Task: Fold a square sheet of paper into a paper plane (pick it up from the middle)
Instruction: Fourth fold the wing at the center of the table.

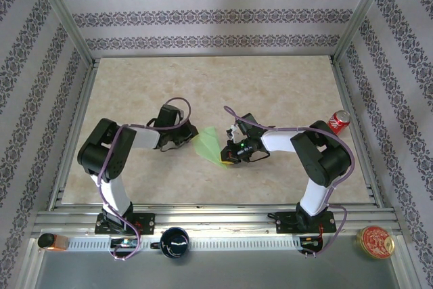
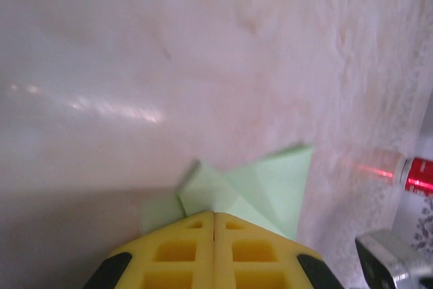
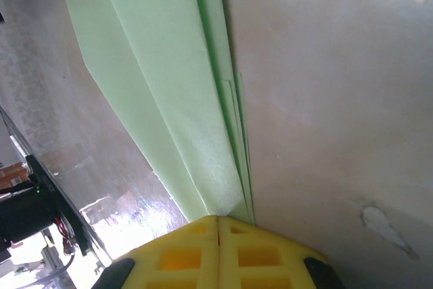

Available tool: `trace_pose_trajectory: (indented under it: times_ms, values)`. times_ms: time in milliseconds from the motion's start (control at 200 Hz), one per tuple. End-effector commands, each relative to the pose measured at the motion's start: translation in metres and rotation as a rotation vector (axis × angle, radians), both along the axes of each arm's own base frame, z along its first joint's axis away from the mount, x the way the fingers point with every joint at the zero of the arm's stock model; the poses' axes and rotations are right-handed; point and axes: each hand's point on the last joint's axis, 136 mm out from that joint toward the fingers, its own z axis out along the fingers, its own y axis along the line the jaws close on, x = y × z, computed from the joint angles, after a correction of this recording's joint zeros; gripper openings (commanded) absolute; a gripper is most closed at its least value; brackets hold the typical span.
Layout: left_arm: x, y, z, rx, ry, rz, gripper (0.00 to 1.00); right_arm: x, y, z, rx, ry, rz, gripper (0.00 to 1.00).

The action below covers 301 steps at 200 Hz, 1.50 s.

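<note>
A lab test cell: aluminium frame (image 1: 61,11), wallpapered walls (image 1: 203,18).

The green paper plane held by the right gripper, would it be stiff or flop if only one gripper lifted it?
Probably fairly stiff along its length: the paper plane shows several stacked folded layers running into the right gripper. Its outer flaps near the left gripper look thin and may droop. Likely very light, so easily blown or nudged.

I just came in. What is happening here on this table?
Two robot arms are folding a thin light-green paper sheet, already creased into a narrow pointed shape. The left hand is shut but empty, moving over one end, and the right hand is shut on the opposite end, holding it at the middle of the beige table.
</note>
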Motion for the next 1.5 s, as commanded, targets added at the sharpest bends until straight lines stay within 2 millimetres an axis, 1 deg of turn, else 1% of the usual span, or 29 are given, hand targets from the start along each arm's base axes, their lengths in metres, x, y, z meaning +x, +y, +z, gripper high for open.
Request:
trace_pose_trajectory:
  times_ms: [0, 80, 155, 265, 330, 425, 540, 590, 660, 719, 769, 844, 929, 999, 1079, 1199, 1324, 1384, 1499]
  values:
    - [0.012, 0.014, -0.006, 0.043, 0.011, 0.012, 0.06, -0.027, -0.033, -0.034, -0.182, 0.101, -0.010, 0.01]
    - [0.015, 0.020, -0.007, 0.054, 0.031, 0.010, 0.06, -0.028, -0.033, -0.034, -0.181, 0.102, -0.009, 0.01]
    - [0.016, 0.021, -0.001, 0.061, 0.023, 0.000, 0.06, -0.026, -0.031, -0.032, -0.174, 0.097, -0.008, 0.01]
    - [0.017, 0.020, 0.016, 0.059, -0.006, -0.011, 0.07, -0.021, -0.025, -0.024, -0.152, 0.074, -0.005, 0.03]
    - [0.016, 0.019, 0.029, 0.051, -0.030, -0.012, 0.07, -0.016, -0.021, -0.018, -0.136, 0.060, -0.008, 0.05]
    - [0.012, 0.016, 0.045, 0.050, -0.060, -0.017, 0.08, -0.009, -0.010, -0.005, -0.091, 0.033, -0.014, 0.05]
    - [0.000, 0.005, 0.056, 0.039, -0.074, -0.068, 0.09, 0.001, 0.001, 0.016, -0.042, -0.013, -0.025, 0.12]
    - [-0.007, -0.006, 0.060, 0.027, -0.080, -0.106, 0.09, 0.005, 0.001, 0.025, -0.025, -0.035, -0.044, 0.16]
    - [-0.015, -0.023, 0.063, 0.005, -0.086, -0.170, 0.09, 0.007, 0.000, 0.035, -0.012, -0.062, -0.072, 0.18]
    - [-0.022, -0.037, 0.062, 0.002, -0.083, -0.225, 0.09, 0.005, -0.005, 0.040, -0.016, -0.072, -0.103, 0.20]
    - [-0.026, -0.045, 0.059, 0.015, -0.081, -0.266, 0.09, 0.002, -0.012, 0.041, -0.029, -0.072, -0.133, 0.20]
    - [-0.027, -0.051, 0.054, 0.037, -0.072, -0.300, 0.09, -0.007, -0.019, 0.038, -0.031, -0.053, -0.173, 0.21]
    - [-0.026, -0.059, 0.051, 0.007, -0.070, -0.306, 0.09, -0.017, -0.026, 0.032, -0.035, -0.015, -0.217, 0.24]
    - [-0.025, -0.063, 0.043, -0.004, -0.049, -0.309, 0.09, -0.023, -0.023, 0.030, -0.010, 0.007, -0.252, 0.27]
    - [-0.025, -0.065, 0.035, -0.006, -0.028, -0.317, 0.08, -0.031, -0.018, 0.028, 0.005, 0.034, -0.266, 0.28]
    - [-0.025, -0.071, 0.030, -0.038, -0.026, -0.325, 0.08, -0.035, -0.021, 0.016, -0.028, 0.068, -0.292, 0.29]
    - [-0.023, -0.068, 0.017, -0.012, 0.004, -0.317, 0.08, -0.035, -0.022, 0.010, -0.044, 0.073, -0.305, 0.29]
    - [-0.024, -0.065, 0.010, 0.006, 0.022, -0.304, 0.08, -0.035, -0.023, 0.009, -0.048, 0.078, -0.306, 0.29]
    - [-0.028, -0.059, 0.002, 0.035, 0.040, -0.298, 0.07, -0.037, -0.026, 0.005, -0.067, 0.090, -0.317, 0.30]
